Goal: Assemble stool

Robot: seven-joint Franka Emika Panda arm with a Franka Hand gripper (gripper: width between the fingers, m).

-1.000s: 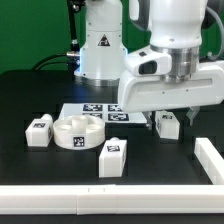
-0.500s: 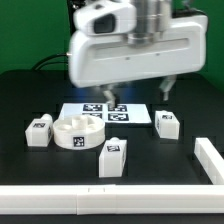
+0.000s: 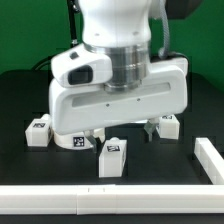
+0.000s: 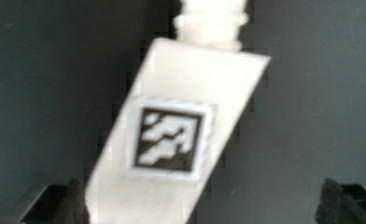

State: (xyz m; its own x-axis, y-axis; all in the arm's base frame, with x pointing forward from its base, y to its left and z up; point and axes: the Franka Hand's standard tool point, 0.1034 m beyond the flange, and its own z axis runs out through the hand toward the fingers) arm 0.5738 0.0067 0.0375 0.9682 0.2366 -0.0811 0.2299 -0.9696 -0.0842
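The arm has risen a little and come forward, and its gripper now hangs low over the middle of the table. Three legs and one seat show. From the exterior view's left, the left leg stands alone. Just beside it is the round seat, mostly hidden behind the gripper's body. The middle leg stands nearer the front, under the gripper. The right leg is farther back, with the border rail in front of it, to the right. In the wrist view the two fingertips stand wide apart, one on each side of the tagged middle leg, gripping nothing.
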